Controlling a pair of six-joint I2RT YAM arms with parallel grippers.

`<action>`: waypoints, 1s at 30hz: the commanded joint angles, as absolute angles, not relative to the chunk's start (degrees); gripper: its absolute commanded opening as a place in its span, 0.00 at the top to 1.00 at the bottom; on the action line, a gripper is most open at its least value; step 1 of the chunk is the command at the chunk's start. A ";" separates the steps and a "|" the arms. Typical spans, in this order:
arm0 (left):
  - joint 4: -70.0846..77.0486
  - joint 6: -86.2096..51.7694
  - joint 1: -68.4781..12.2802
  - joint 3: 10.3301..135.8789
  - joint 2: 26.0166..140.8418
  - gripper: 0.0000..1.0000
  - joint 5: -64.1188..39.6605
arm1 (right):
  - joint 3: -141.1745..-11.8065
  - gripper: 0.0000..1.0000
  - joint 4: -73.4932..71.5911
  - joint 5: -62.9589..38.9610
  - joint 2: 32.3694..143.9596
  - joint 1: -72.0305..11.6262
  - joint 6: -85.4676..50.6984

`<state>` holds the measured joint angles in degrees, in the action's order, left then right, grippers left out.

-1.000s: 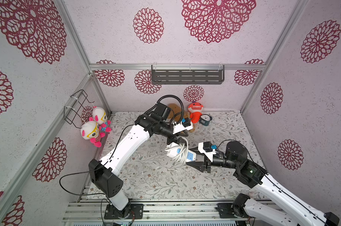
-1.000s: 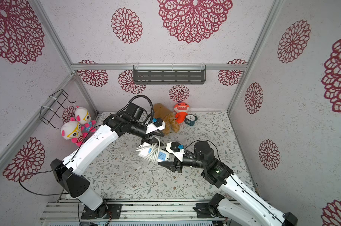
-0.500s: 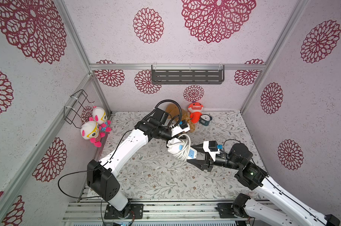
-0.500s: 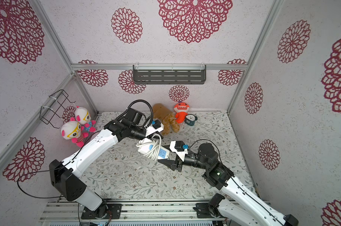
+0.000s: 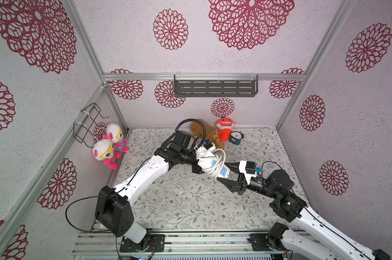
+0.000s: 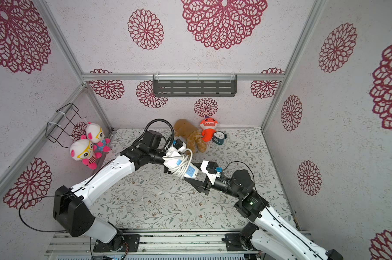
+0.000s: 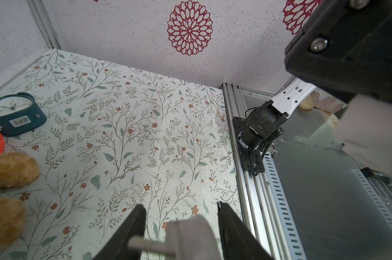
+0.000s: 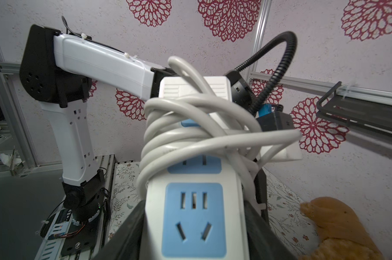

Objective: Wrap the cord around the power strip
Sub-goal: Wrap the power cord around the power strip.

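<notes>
The right gripper [image 5: 222, 172], just right of centre in both top views, has its two black jaws pinching the near end of the power strip [image 8: 194, 216], one jaw against each long side. The strip is held up off the floral table [image 5: 181, 202]. In both top views its long axis runs on a diagonal, from the pinched end at lower right to the free end at upper left, with the socket faces turned up toward the camera. It is a white bar with two light-blue socket faces; the one by the jaws is in full sight, the farther one half covered. A blue button peeks out past that, and the far end is ribbed white. The cord [image 8: 190, 135], thick and white, lies in several loose, crossing loops around the middle of the strip. In the left wrist view, bottom centre, the white plug [image 7: 190, 234] sits between the spread black jaws of the left gripper [image 7: 180, 204]; whether they press on it cannot be told. Behind, at upper centre of the top views, lie a brown plush toy [image 5: 213, 135], an orange plush toy [image 5: 224, 126] and a blue clock [image 5: 236, 135].
</notes>
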<state>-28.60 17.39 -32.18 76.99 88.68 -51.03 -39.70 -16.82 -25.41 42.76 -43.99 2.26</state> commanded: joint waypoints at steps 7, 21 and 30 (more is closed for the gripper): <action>-17.10 12.26 -31.52 73.00 86.01 0.52 -52.29 | -40.39 1.00 -24.14 -21.49 40.43 -44.12 1.14; -3.32 3.41 -34.91 65.40 82.73 0.42 -48.60 | -40.58 1.00 -23.46 -19.02 41.53 -44.10 1.25; -2.11 3.71 -37.27 65.92 83.62 0.50 -46.55 | -41.17 1.00 -23.39 -18.65 42.91 -44.12 1.14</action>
<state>-4.78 4.01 -36.71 65.60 83.90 -47.03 -38.98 -18.17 -19.81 43.42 -43.99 1.87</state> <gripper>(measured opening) 0.513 0.602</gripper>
